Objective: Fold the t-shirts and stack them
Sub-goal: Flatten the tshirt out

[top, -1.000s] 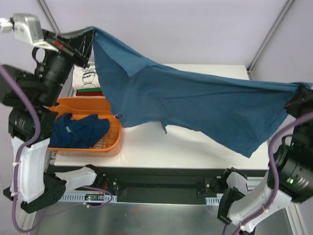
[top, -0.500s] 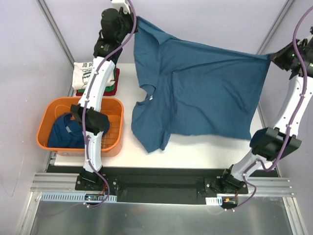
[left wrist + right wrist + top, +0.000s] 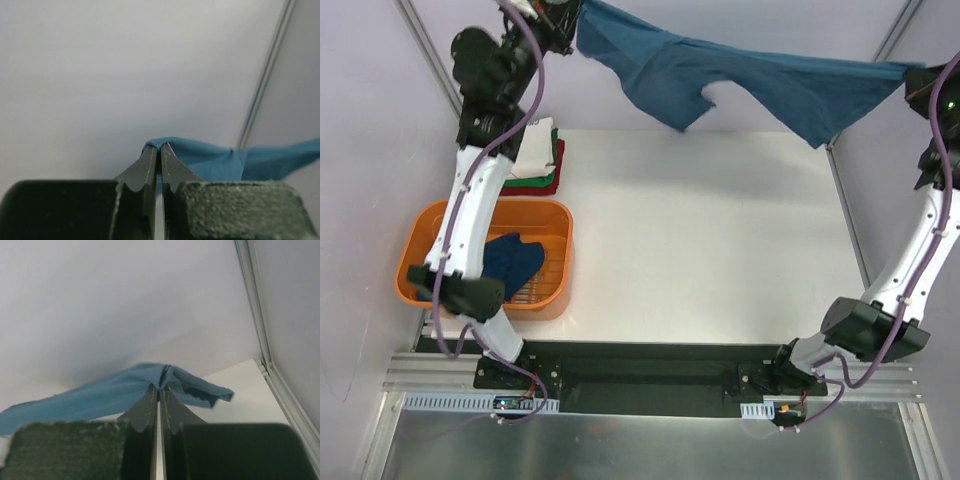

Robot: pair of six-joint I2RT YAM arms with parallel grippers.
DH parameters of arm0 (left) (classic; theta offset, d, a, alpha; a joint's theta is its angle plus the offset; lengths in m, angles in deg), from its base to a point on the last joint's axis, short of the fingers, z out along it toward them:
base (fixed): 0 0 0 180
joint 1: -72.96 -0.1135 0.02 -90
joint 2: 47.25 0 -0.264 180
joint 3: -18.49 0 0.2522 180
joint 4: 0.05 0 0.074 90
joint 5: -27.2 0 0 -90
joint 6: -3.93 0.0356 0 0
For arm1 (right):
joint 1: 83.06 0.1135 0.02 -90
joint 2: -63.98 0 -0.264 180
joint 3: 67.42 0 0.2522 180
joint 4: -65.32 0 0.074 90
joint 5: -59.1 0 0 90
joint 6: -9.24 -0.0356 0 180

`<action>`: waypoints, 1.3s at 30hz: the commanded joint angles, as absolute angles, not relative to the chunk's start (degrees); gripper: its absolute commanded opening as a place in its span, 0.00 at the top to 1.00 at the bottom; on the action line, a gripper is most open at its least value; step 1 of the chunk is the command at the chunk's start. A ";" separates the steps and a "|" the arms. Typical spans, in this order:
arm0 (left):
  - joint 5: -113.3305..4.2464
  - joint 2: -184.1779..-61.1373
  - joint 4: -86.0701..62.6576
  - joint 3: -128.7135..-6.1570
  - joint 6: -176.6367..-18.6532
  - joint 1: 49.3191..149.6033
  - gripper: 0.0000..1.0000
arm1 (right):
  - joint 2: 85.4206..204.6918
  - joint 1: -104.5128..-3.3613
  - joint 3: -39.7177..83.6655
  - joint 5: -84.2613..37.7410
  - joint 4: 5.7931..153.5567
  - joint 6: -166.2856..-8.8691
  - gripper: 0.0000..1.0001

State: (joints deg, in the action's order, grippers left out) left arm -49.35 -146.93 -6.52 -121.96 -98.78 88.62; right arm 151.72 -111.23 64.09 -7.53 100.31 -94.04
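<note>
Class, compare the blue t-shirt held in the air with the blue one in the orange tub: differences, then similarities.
The held t-shirt is stretched between the left hand and right hand; the tub t-shirt lies crumpled, ungripped. The held t-shirt hangs above the table; the tub t-shirt rests inside the orange tub. Both are plain blue cloth.
</note>
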 commanded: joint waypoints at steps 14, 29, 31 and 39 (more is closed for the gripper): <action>-60.72 -111.68 -13.55 -40.73 -117.51 102.75 0.92 | 139.73 -112.16 9.10 -24.30 116.69 -82.42 0.85; -46.37 -111.93 -27.52 -46.83 -116.31 108.38 0.01 | 141.67 -104.52 10.14 -35.12 124.52 -82.71 0.13; -44.97 -113.16 -27.35 -49.22 -115.34 108.47 0.01 | 140.88 -101.00 10.06 -33.81 124.08 -82.61 0.02; -41.18 -124.32 -27.43 -63.11 -110.33 108.47 0.01 | 143.95 -94.67 7.78 -30.55 121.27 -86.03 0.03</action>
